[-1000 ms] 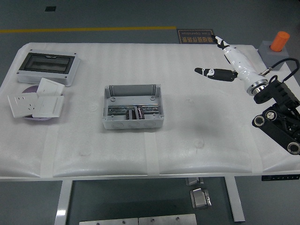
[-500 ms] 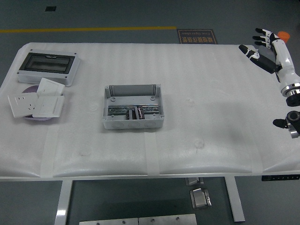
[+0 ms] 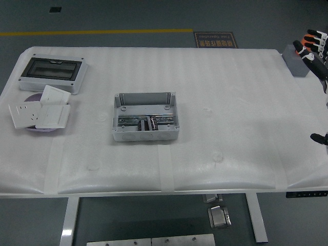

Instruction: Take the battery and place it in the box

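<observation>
Tabletop [image 3: 230,77]: white, covered in ribbed foam sheeting, near edge along the bottom of the head view.

Far left, back corner: grey enclosure [image 3: 51,73] with a dark transparent window in its lid, lying flat.

Left edge, just in front of the enclosure: purple dish [image 3: 32,98], largely covered by a stack of white wall-switch plates [image 3: 41,113]; the leftmost plate shows socket holes. The plates overlap one another and overhang the dish.

Centre-left: grey box [image 3: 146,119], open-topped, its own wall standing upright along the far side. Inside, a metal rail runs left to right. A small dark item, the battery [image 3: 151,123], sits at mid-rail within the box, towards the near wall; detail too small to confirm more.

Under the tabletop, near edge: white legs and a grey metal fitting [image 3: 219,216] on the floor.

Far right, back corner: grey block [image 3: 296,60] at the tabletop's edge, an orange object partly hidden behind the fingers.

Right picture edge, upper: right hand [image 3: 312,47], white and black, fingers spread and released, grasping nothing, above the grey block and well apart from the box. A dark arm part shows lower on the same edge.
</observation>
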`<state>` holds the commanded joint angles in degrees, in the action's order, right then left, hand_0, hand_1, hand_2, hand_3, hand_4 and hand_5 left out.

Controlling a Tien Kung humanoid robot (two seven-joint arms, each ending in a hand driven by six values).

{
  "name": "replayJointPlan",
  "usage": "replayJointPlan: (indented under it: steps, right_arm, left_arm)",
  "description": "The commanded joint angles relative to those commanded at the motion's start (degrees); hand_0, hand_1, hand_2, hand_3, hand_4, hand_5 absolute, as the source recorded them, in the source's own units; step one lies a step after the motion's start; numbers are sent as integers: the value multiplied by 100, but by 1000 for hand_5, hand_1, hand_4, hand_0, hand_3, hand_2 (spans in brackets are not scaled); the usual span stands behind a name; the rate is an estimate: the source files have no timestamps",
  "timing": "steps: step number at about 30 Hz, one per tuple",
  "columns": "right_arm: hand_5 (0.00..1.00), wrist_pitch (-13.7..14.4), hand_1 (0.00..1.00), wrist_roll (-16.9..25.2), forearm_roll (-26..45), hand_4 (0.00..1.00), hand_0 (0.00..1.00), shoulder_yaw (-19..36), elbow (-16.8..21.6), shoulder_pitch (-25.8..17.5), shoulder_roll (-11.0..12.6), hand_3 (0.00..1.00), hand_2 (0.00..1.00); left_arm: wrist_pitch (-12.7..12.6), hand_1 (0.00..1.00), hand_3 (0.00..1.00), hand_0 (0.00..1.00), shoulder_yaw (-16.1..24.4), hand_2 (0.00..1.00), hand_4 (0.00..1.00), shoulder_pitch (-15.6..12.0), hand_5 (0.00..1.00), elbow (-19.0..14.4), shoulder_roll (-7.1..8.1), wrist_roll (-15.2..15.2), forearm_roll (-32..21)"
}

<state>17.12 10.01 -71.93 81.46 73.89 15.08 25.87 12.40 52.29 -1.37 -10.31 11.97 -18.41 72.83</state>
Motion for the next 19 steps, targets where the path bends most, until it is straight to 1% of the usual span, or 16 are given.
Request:
replayJointPlan:
  steps: [4,8,9,19]
  right_arm:
    - [619,28,737,-8,3,998,808,26,41,-23,3,786,752]
    - [619,43,737,-23,-10,998,808,53,79,-35,22,786,752]
    - [624,45,734,-24,-10,998,792,61,91,-39,31,783,749]
    - [611,59,734,-27,-6,998,789,174,162,-91,74,780,749]
  left_arm:
    - [-6,652,504,612,23,447,437,-7,464,0,4,0,-13]
    - [-12,652,504,612,-36,447,437,-1,464,0,-22,11,-108]
    - [-14,653,505,612,-46,448,438,1,466,0,-27,13,-127]
    - [-29,653,504,612,9,448,438,-21,465,0,-65,-2,-156]
